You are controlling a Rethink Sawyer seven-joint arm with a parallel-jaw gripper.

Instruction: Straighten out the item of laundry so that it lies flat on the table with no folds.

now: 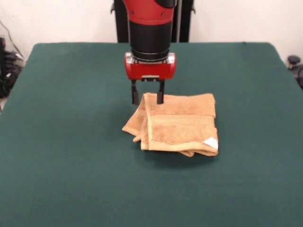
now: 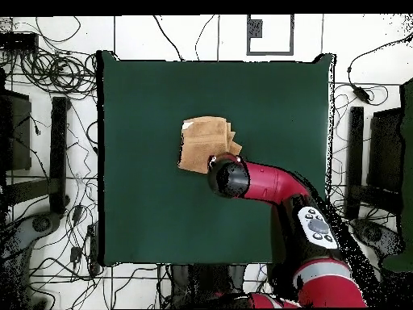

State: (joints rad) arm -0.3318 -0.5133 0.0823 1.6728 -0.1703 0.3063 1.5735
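The claw (image 1: 147, 98) hangs with its two fingers spread apart, grasping nothing, at the upper left corner of the folded orange-tan hand towel (image 1: 177, 125), just above centre of frame. One finger stands over the towel's edge, the other beside it over the green table (image 1: 61, 142). The towel lies doubled over, white tag (image 1: 211, 143) at its lower right. The risk, as I judge it: closing here could pinch several layers together, dragging the whole bundle instead of unfolding it.
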